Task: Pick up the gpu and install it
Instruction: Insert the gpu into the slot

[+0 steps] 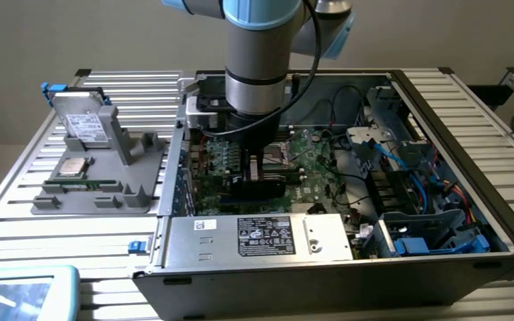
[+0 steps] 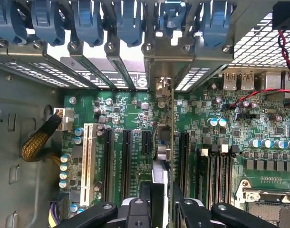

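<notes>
The gpu [image 2: 159, 166] shows edge-on in the wrist view, a thin card standing upright between two black expansion slots on the green motherboard [image 2: 207, 142]. Its silver bracket end [image 2: 159, 88] reaches the rear slot openings of the case. My gripper [image 2: 158, 192] is shut on it, with a black finger [image 2: 138, 204] on each side. In the exterior view the arm reaches down into the open computer case [image 1: 471, 134]. There my gripper [image 1: 259, 164] holds the dark gpu [image 1: 259, 182] low over the board. Whether the card sits fully in its slot I cannot tell.
Blue slot latches [image 2: 88, 23] line the rear wall. A silver power supply [image 1: 257, 235] lies at the case front, with blue cables [image 1: 417, 160] toward the exterior view's right. A grey fixture [image 1: 105, 190] outside the case carries a hard drive [image 1: 88, 124], a processor and a memory stick [image 1: 83, 184].
</notes>
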